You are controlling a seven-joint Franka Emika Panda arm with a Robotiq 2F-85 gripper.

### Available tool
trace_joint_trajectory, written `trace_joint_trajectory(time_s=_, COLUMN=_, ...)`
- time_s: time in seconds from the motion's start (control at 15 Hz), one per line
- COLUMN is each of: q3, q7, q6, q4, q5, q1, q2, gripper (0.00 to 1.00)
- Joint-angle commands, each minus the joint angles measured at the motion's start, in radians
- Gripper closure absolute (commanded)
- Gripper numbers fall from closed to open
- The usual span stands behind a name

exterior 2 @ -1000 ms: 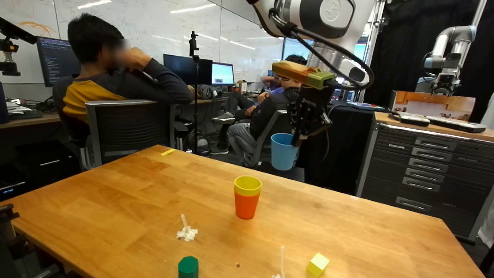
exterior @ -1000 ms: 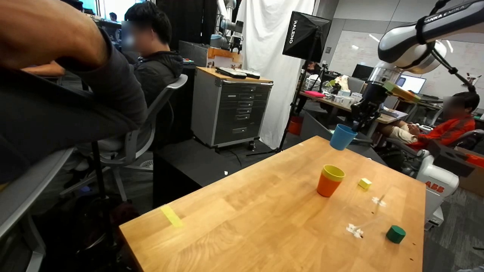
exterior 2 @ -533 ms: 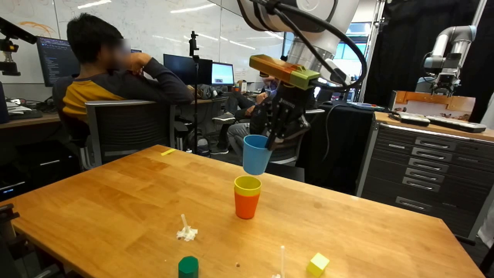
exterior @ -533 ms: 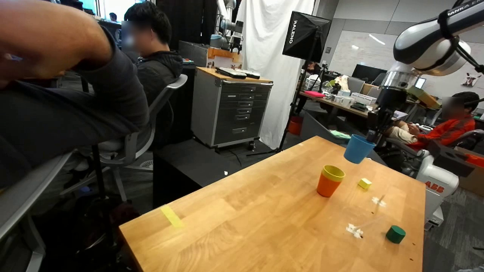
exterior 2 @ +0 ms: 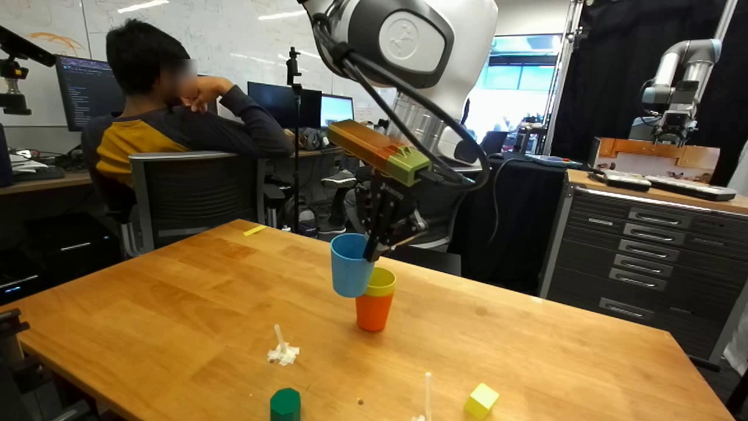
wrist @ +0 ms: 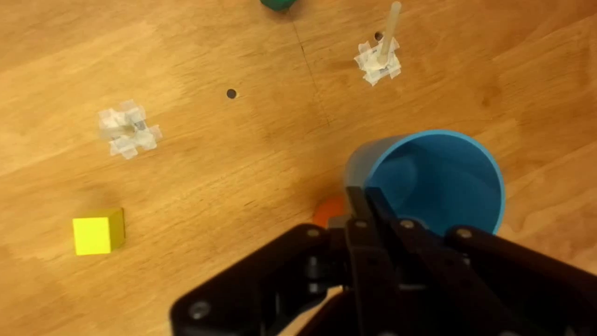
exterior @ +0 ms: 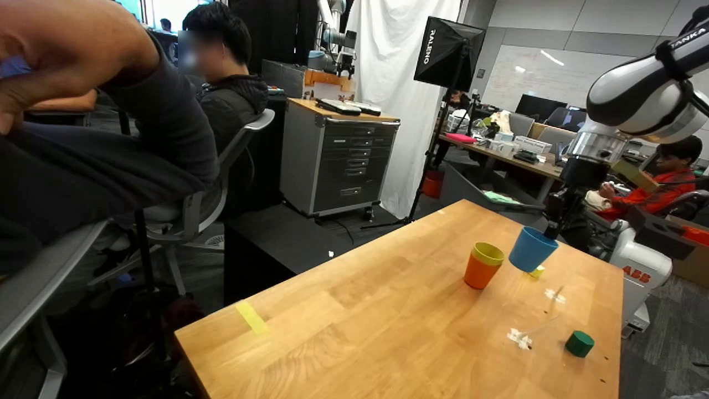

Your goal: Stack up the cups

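My gripper [exterior 2: 372, 252] is shut on the wall of the blue cup [exterior 2: 349, 268], one finger inside and one outside, as the wrist view shows at the fingertips [wrist: 364, 191]. The blue cup [exterior: 532, 249] hangs slightly tilted above the table, mouth up and empty inside [wrist: 443, 182]. The yellow-green cup [exterior 2: 383, 280] sits nested in the orange cup [exterior 2: 374, 313], upright on the table. In an exterior view the blue cup stands just right of this pair, apart from the orange cup [exterior: 481, 272]; in an exterior view it overlaps the yellow-green rim. In the wrist view only a bit of orange [wrist: 329, 209] shows.
A yellow cube [exterior 2: 482, 401] and a dark green block [exterior 2: 286, 403] lie on the wooden table [exterior 2: 193, 304]. Thin upright sticks are fixed with white tape [exterior 2: 283, 354], one also in the wrist view [wrist: 378, 60]. Seated people and chairs are beyond the table.
The gripper has carried the blue cup lower, moving right in an exterior view and left across the nested cups in an exterior view. The nested cups have not moved.
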Motion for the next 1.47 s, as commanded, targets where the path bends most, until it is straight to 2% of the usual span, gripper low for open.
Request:
trace_joint_trajectory(time_s=0.0, q3=0.011, q7=-0.032, q6=0.056, q4=-0.070, q5=0.061, q1=0.004, q2=-0.065, gripper=0.99)
trace_joint_trajectory(time_s=0.6, q3=-0.003, q7=-0.008, q6=0.038, q4=-0.029, q5=0.112, q1=0.008, q2=-0.092, gripper=0.99)
trace_joint_trajectory(time_s=1.4, q3=-0.008, q7=0.121, q6=0.067, q4=0.126, q5=0.093, q1=0.034, q2=0.036, gripper=0.99)
